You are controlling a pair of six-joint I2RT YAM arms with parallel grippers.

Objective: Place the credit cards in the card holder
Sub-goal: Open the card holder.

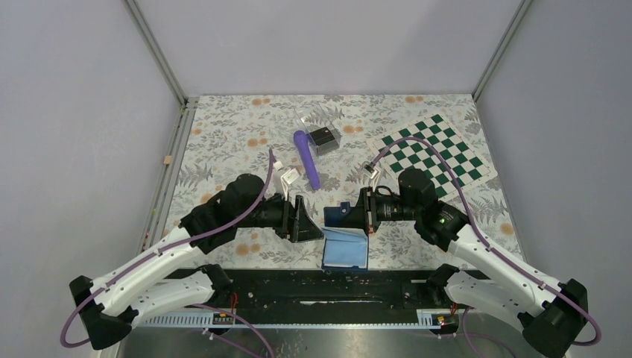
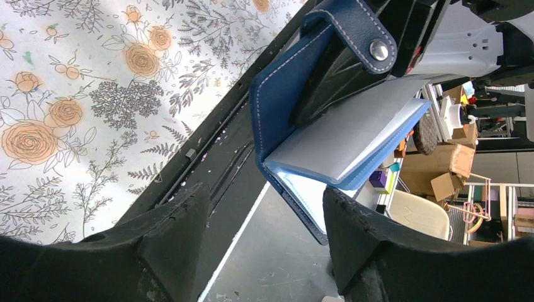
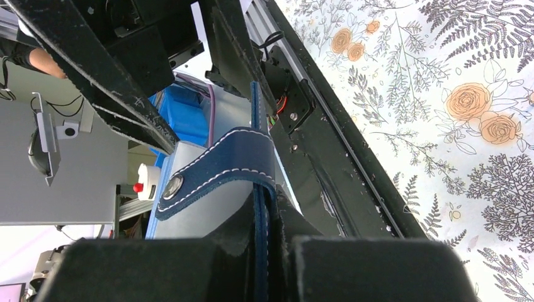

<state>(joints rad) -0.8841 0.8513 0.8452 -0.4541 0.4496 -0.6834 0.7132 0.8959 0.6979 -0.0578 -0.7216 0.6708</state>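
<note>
Overhead, the card holder (image 1: 345,250) hangs open at the 6 o'clock edge of the floral table (image 1: 223,134), just above the black base rail (image 1: 313,287), with its light blue inside facing up.

The right gripper (image 1: 356,214) reaches in from 3 o'clock and is clenched on the holder's navy cover. In the right wrist view the stitched edge runs straight down between its two closed fingers (image 3: 371,270). The snap tab (image 3: 214,170) curls away toward 9 o'clock.

The left gripper (image 1: 309,221) stands just beside the holder, on its 9 o'clock side, with its jaws released and grasping nothing. In the left wrist view its fingers (image 2: 170,233) are spread wide, and the holder's open leaves show in the gap beyond them.

At 12 o'clock from the holder, well apart, a clear plastic box (image 1: 317,119) contains a dark block. This is probably the credit cards (image 1: 323,138), though at this size single cards cannot be told apart. A purple pen (image 1: 308,160) lies at the box's 7 o'clock, just beside it. A green-and-white checkered mat (image 1: 436,153) lies at 2 o'clock from the holder.
</note>
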